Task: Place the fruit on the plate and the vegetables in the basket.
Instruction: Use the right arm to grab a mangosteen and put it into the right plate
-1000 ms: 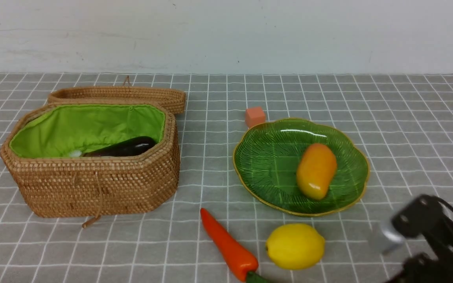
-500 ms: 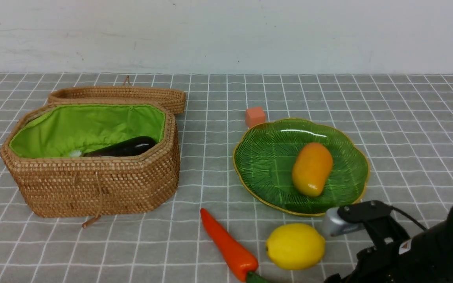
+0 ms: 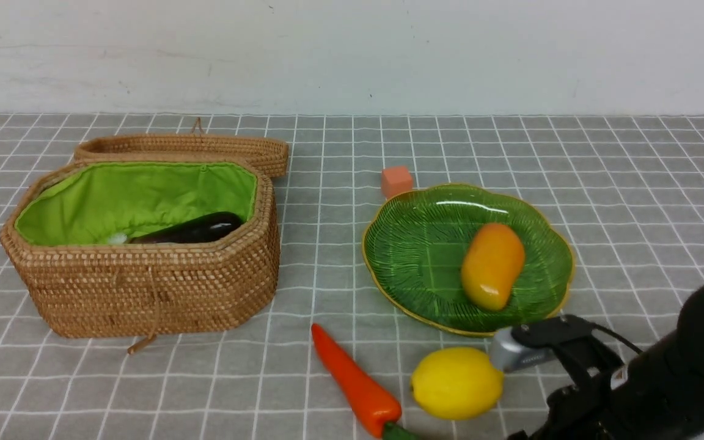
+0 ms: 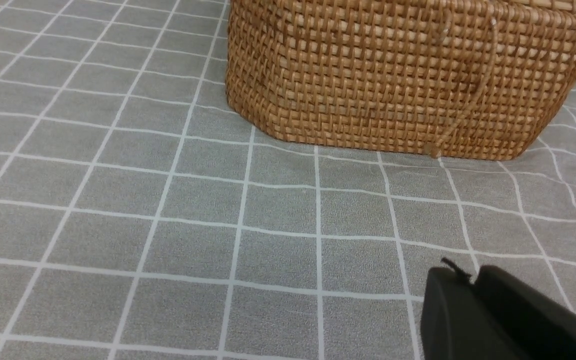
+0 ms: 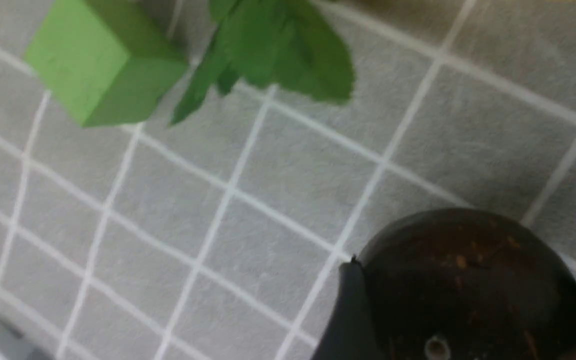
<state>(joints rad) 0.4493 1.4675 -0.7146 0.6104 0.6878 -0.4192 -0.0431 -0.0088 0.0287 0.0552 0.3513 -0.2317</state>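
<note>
A dark maroon fruit (image 5: 468,290) fills the space between the fingers of my right gripper (image 5: 473,262), which is shut on it, both fingers against its sides. My right arm (image 3: 633,379) sits low at the front right, just right of the yellow lemon (image 3: 457,383). The mango (image 3: 492,265) lies on the green plate (image 3: 419,244). An orange carrot (image 3: 355,382) lies left of the lemon. The eggplant (image 3: 196,228) lies in the basket (image 3: 150,287), with a bit of white beside it. My left gripper (image 4: 473,275) is shut and empty, low over the cloth before the basket (image 4: 398,75).
The basket's lid (image 3: 187,146) leans behind it. A small orange-pink cube (image 3: 396,181) stands behind the plate. A green cube (image 5: 103,65) and green leaves (image 5: 278,50) lie on the cloth beyond the held fruit.
My right arm has swung left and down, from the right edge to beside the lemon. The mango rocked slightly on the plate. The basket, carrot and lemon stayed put.
</note>
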